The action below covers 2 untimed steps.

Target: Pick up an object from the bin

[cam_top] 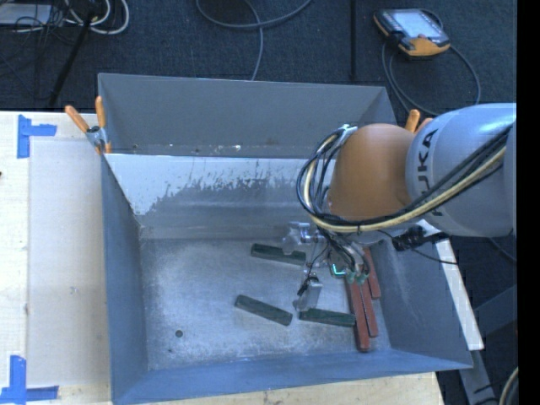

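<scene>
My gripper [306, 294] hangs low over the bin floor, right of the middle. Its tip lies between two dark green flat bars: one [263, 310] just to its left near the front, the other [327, 317] just to its right. A third dark green bar [277, 252] lies behind it, partly under the wrist. Nothing can be made out held in the gripper.
Three long red-brown sticks [364, 309] lie lengthwise along the right wall, right next to the gripper. The arm and its orange cover hang over the bin's right rear. The bin's sloped walls rise on all sides.
</scene>
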{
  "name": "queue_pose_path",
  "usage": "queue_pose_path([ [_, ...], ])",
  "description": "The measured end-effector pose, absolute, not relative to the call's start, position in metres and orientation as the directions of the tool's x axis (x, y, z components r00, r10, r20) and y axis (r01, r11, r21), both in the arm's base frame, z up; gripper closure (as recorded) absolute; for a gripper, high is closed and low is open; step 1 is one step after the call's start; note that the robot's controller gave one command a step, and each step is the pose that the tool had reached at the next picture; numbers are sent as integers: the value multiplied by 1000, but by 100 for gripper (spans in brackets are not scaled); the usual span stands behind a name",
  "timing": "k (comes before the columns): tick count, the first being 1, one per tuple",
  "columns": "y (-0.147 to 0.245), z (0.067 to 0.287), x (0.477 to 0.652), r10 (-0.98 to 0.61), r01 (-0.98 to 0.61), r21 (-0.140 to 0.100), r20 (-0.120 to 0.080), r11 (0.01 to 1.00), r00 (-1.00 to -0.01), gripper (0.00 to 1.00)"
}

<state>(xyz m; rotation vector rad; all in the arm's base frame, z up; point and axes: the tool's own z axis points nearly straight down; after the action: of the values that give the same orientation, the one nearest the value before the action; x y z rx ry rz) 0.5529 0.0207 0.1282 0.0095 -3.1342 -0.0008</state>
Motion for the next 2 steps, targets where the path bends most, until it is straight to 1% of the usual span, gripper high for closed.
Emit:
queue_pose_path([
  [1,21,131,555,-6,-6,0,2,1000,-1000,0],
  [2,32,110,531,-37,-37,0,-2,999,-999,0],
])
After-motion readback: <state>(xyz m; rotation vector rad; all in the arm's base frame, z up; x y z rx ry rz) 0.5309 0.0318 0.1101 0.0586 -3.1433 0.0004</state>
